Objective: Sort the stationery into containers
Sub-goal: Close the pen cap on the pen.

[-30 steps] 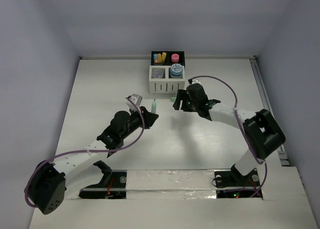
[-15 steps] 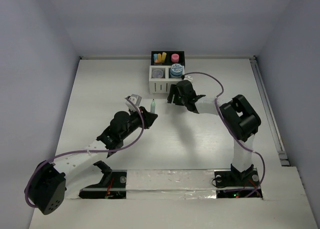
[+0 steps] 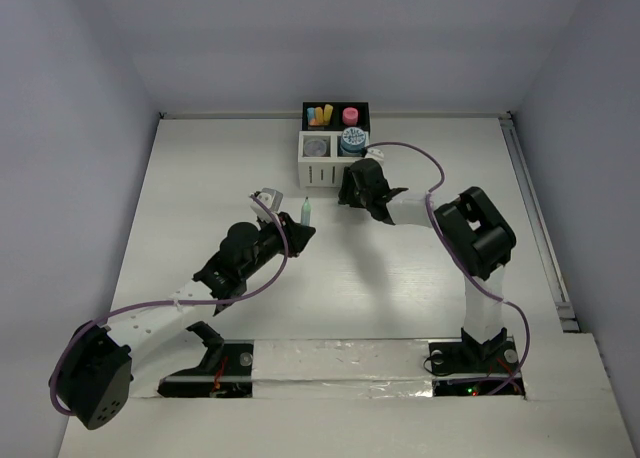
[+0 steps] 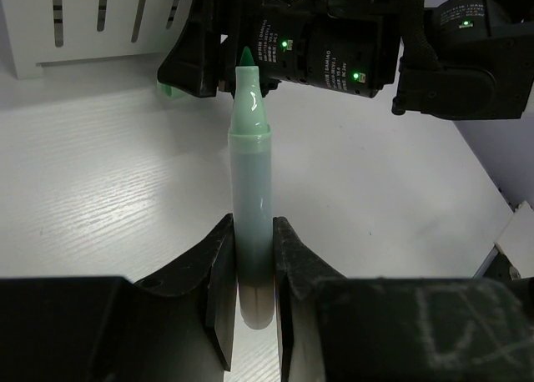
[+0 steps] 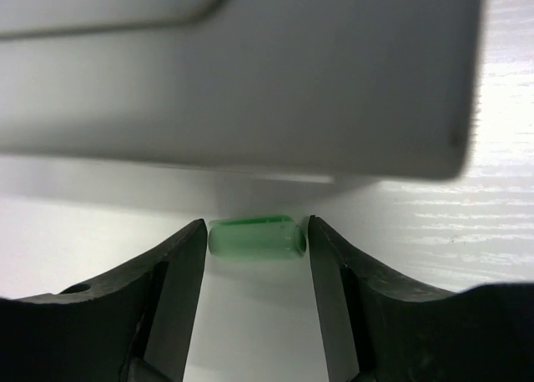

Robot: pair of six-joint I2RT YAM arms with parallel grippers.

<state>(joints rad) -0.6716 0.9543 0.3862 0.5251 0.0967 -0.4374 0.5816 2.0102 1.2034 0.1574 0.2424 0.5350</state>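
Note:
My left gripper is shut on a green marker pen, uncapped and held upright with its tip up; it also shows in the top view, in front of the organiser's left end. The four-compartment organiser stands at the back centre. My right gripper is open, low at the organiser's white front wall. Its jaws stand either side of a short green cap lying on the table against that wall, with small gaps on both sides.
The organiser holds yellow and orange stubs, a pink stub, a blue-white roll and a grey roll. The right arm's body is close in front of the held pen. Walls enclose the table.
My right gripper has swung left and in toward the organiser's front wall, and its arm has folded. My left gripper and the pen have not moved.

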